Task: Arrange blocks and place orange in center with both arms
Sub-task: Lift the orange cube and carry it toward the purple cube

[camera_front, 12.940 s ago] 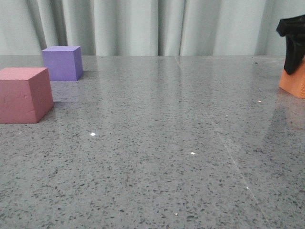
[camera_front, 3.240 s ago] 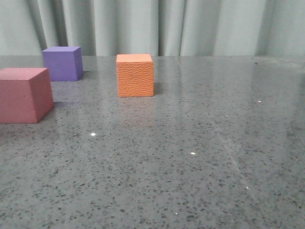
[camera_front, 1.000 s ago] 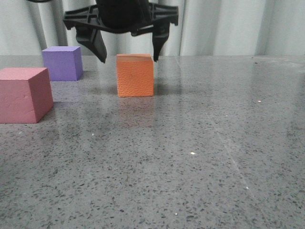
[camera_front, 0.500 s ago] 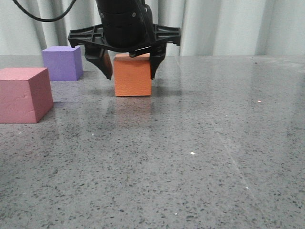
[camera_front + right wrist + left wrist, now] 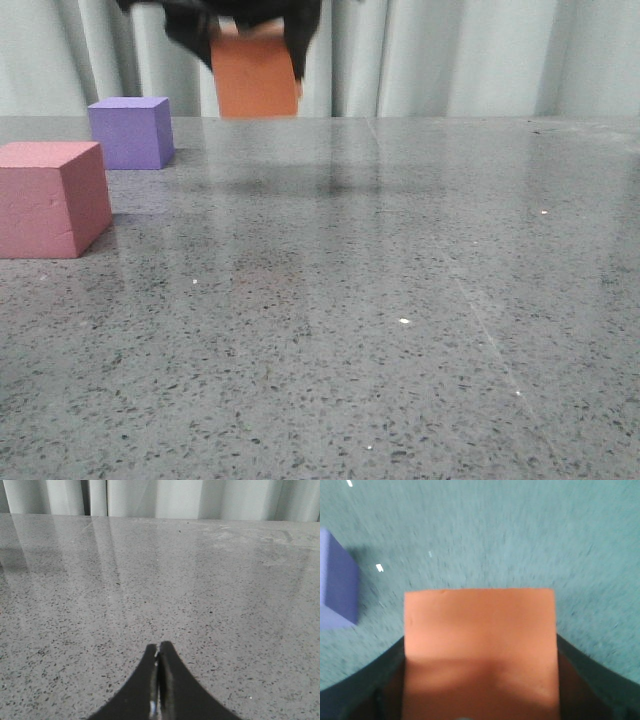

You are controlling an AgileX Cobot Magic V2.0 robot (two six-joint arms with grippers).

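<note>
The left gripper (image 5: 255,45) is clamped on the orange cube (image 5: 256,78), with one dark finger on each side of it, and holds it in the air above the table (image 5: 400,300). The cube's lower edge shows against the curtain (image 5: 450,55) behind the table, so it is clear of the tabletop, and a soft shadow lies on the stone underneath it. The front view is blurred around the gripper, so the fingers' exact contact is hard to read there. In the left wrist view the orange cube (image 5: 479,650) fills the space between the two fingers (image 5: 365,685), which press against its opposite sides, and the grey speckled tabletop lies below it.

The purple cube (image 5: 130,132) stands on the table to the left of the orange cube, near the table's far edge. The pink-red cube (image 5: 52,198) stands on the table nearer the camera than the purple cube and further left, partly cut off by the frame edge. The two do not touch.

The right gripper (image 5: 158,680) is closed with nothing in it, its two finger tips pressed together. Bare tabletop shows beyond it, and no cube appears in its view.
</note>
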